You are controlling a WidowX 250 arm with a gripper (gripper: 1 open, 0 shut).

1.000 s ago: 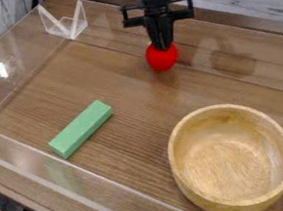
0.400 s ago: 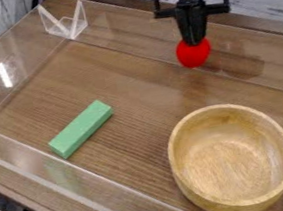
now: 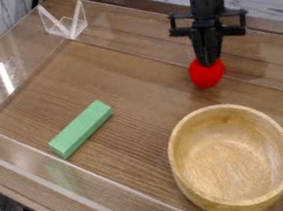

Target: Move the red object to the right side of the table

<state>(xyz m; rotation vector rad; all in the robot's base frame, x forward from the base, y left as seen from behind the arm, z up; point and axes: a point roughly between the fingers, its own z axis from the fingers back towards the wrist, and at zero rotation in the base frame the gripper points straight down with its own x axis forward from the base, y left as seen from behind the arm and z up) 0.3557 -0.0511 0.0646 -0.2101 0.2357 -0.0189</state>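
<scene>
The red object (image 3: 207, 74) is a small red rounded toy, low over the brown wood-grain table (image 3: 126, 75) toward its right side. My black gripper (image 3: 209, 59) comes down on it from above, pointing steeply downward, with its fingers shut on the toy's top. Whether the toy touches the tabletop I cannot tell.
A round wooden bowl (image 3: 231, 158) sits at the front right, just in front of the toy. A green rectangular block (image 3: 80, 128) lies at the front left. Clear acrylic walls (image 3: 3, 69) edge the table, with a clear bracket (image 3: 63, 22) at the back left.
My gripper has carried the red object to the right across the table and slightly toward the front, rolling a little about its own axis. The bowl and green block have not moved.
</scene>
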